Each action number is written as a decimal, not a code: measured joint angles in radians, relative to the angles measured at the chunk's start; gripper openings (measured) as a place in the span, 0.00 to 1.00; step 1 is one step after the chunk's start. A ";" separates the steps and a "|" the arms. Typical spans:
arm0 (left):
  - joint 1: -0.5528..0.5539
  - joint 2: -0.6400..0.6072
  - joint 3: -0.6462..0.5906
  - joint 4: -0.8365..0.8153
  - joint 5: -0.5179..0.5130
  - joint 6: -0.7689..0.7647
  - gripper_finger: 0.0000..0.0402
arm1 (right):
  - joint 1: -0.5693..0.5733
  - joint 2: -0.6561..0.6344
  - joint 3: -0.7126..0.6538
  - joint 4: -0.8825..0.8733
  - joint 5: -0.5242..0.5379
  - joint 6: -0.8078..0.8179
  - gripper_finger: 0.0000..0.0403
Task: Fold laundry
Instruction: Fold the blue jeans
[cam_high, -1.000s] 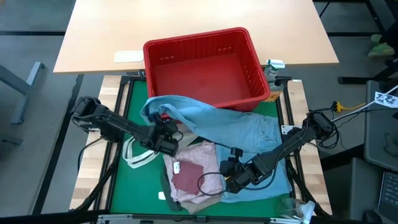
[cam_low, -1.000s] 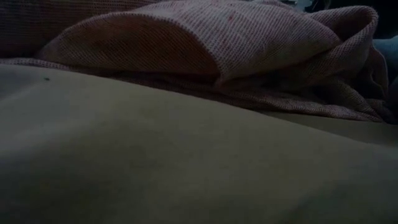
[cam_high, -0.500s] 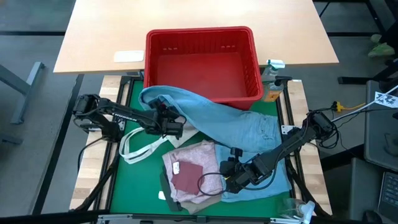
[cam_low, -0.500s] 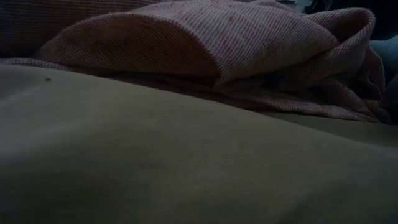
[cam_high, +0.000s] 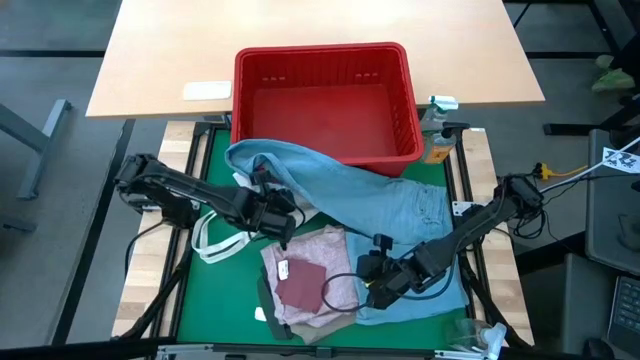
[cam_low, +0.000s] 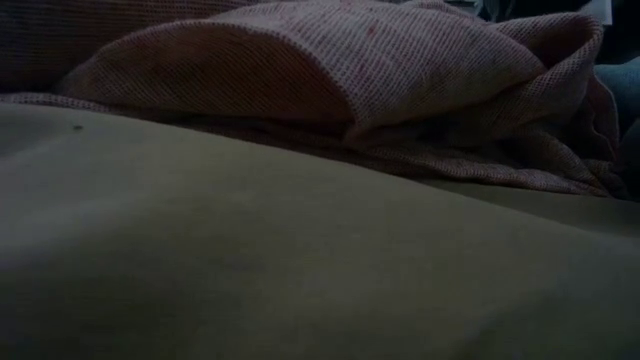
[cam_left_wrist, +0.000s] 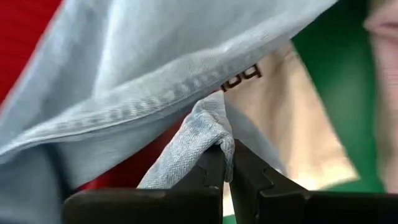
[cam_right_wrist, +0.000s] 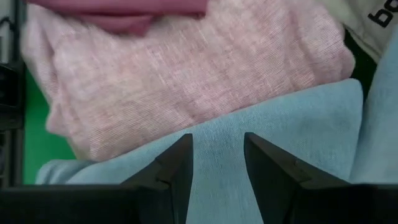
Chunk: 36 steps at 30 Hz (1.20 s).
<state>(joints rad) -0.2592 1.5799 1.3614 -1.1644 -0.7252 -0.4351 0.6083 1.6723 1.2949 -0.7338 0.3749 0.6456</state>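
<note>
The left gripper (cam_left_wrist: 227, 163) is pinching a fold of the light blue jeans (cam_left_wrist: 155, 74), its fingers pressed tight together on the cloth. In the high view this left gripper (cam_high: 272, 213) is sitting at the near edge of one trouser leg, just in front of the red basket (cam_high: 325, 100). The jeans (cam_high: 380, 205) are lying across the green mat (cam_high: 215, 290), one leg bunching against the basket's front wall. A white tote bag (cam_high: 222, 240) is peeking out beside the gripper.

The right gripper (cam_right_wrist: 217, 163) is resting with its fingers parted over the jeans, gripping nothing, right at the edge of the pink top (cam_right_wrist: 186, 74). Seen from above, the right gripper (cam_high: 372, 285) is sitting beside the pink top (cam_high: 315, 265), which is lying on beige trousers (cam_high: 300, 325).
</note>
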 joint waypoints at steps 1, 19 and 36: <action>-0.014 0.000 0.038 -0.034 0.009 0.000 0.01 | 0.000 -0.007 0.000 0.000 0.003 0.000 0.35; -0.190 -0.143 0.357 -0.408 0.049 -0.187 0.01 | 0.000 -0.020 0.000 -0.001 0.056 -0.026 0.35; -0.241 -0.561 0.356 -0.407 0.080 -0.387 0.02 | -0.008 -0.036 0.000 -0.055 0.122 -0.004 0.35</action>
<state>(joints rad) -0.5005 1.0185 1.7176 -1.5719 -0.6455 -0.8225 0.6000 1.6367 1.2949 -0.7890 0.4969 0.6415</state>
